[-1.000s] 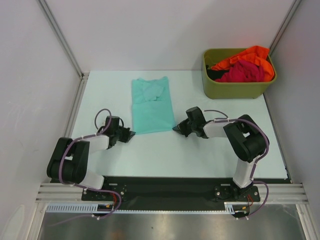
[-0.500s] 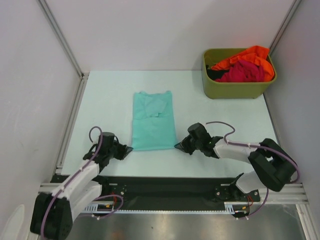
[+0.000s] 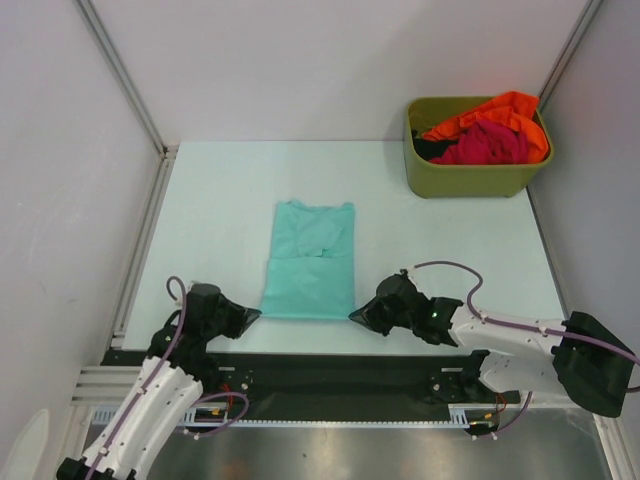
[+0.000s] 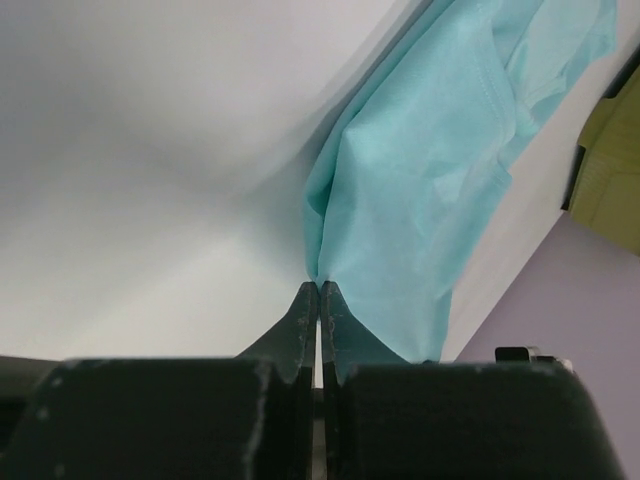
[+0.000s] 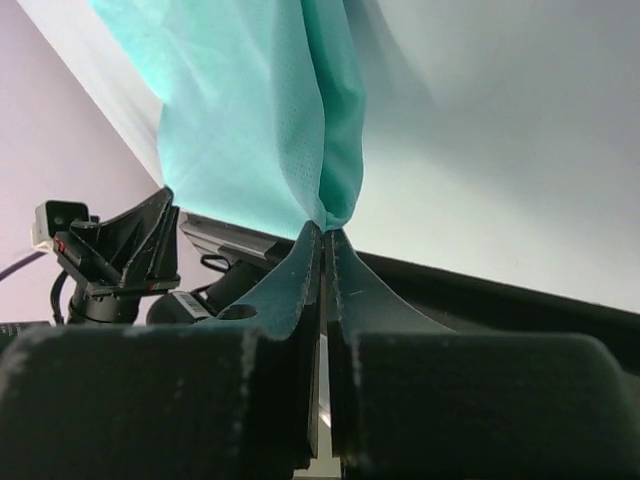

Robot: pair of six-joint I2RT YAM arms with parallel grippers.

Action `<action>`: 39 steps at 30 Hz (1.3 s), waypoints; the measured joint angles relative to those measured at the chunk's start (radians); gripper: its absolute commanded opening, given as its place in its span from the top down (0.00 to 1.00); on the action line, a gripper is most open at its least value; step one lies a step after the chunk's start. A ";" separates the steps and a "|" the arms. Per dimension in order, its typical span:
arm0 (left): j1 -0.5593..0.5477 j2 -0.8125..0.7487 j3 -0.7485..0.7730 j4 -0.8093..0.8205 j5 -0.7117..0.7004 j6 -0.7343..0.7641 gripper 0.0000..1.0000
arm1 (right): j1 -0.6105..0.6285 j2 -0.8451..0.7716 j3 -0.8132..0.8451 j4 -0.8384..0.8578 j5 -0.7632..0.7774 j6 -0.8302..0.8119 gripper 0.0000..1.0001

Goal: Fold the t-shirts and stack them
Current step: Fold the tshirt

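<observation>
Pinching one near corner each of the soft teal cloth t-shirt, my left gripper and right gripper hold its hem spread, probably for folding.

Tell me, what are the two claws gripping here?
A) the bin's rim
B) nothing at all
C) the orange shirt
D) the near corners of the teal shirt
D: the left gripper and right gripper sit at the near corners of the teal shirt, and both wrist views show shut fingers pinching teal cloth. The orange shirt lies in the bin.
</observation>
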 measured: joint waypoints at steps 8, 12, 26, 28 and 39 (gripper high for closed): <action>-0.006 0.094 0.201 -0.093 -0.049 0.047 1.00 | -0.067 -0.004 0.070 -0.062 -0.050 -0.113 1.00; -0.005 0.315 0.337 0.017 -0.063 0.087 1.00 | -0.204 0.072 0.205 -0.080 -0.096 -0.223 1.00; 0.142 1.153 0.878 0.284 -0.016 0.253 1.00 | -0.574 0.744 0.836 -0.063 -0.426 -0.512 1.00; 0.163 1.230 0.938 0.296 -0.003 0.264 1.00 | -0.589 0.818 0.921 -0.064 -0.461 -0.525 1.00; 0.211 1.480 1.115 0.348 0.101 0.306 1.00 | -0.623 0.975 1.107 -0.084 -0.519 -0.540 1.00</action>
